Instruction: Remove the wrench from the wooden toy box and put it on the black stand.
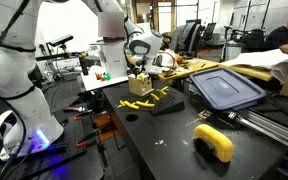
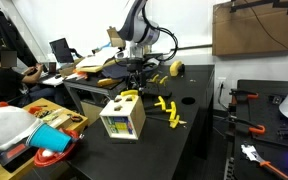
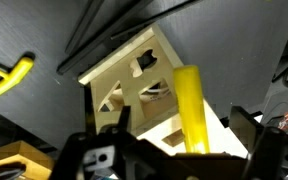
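Inspector: Found the gripper (image 3: 181, 122) nearest the wrist lens, jaws spread to full width, pinching nothing. Noted the wrench (image 3: 191, 105) directly beneath, its yellow handle standing up out of the top of the wooden toy box (image 3: 134, 80). Placed it between the two fingers (image 3: 117, 122) in line of sight, with no contact visible.

Foreman: Confirmed from outside?

Inspector: Confirmed. Seen in both exterior views hanging over the box and clear of it, with the box resting on the black table (image 2: 154, 150). Logged loose yellow-handled wrenches (image 2: 169, 112) just beside the box. Located the black stand (image 1: 168, 105) farther on, near the box and beside those wrenches. Found nothing on its top, so far as visible. Passed over the blue-grey bin lid (image 1: 227, 88) beyond it as irrelevant.

Foreman: Step in hand?

Inspector: Judged as approach only, with extraction not yet begun. Recorded the wrench as lodged in the box and absent from the stand.

Foreman: Requirements for the next move?

Inspector: Recommend lowering straight down, centring the handle between the jaws, then closing firmly on it. Recommend a vertical pull thereafter, to clear the hidden head through the opening without dragging the light box along. Cannot tell how deep the head sits. Advise carrying it above the yellow-handled wrenches across to the stand.
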Controlling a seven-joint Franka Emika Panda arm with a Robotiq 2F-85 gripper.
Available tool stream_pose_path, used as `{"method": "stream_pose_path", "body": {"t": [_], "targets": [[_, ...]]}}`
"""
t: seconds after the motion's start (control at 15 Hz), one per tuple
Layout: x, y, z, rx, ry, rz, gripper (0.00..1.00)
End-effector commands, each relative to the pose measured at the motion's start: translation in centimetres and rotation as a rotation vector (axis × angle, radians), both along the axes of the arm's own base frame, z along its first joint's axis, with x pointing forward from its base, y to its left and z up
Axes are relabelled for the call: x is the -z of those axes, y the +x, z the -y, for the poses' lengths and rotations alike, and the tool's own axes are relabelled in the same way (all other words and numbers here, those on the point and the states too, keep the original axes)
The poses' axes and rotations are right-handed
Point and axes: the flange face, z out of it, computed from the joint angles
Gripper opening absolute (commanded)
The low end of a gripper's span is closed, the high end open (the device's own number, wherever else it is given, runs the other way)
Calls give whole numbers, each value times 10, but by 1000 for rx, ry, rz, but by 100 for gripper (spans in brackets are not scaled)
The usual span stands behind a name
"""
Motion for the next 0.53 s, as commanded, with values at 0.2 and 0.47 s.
{"method": "stream_pose_path", "body": {"t": [0.2, 0.47], "targets": [[-10, 7, -4, -102, 117, 66, 100], [-14, 8, -4, -145, 136, 57, 100]]}}
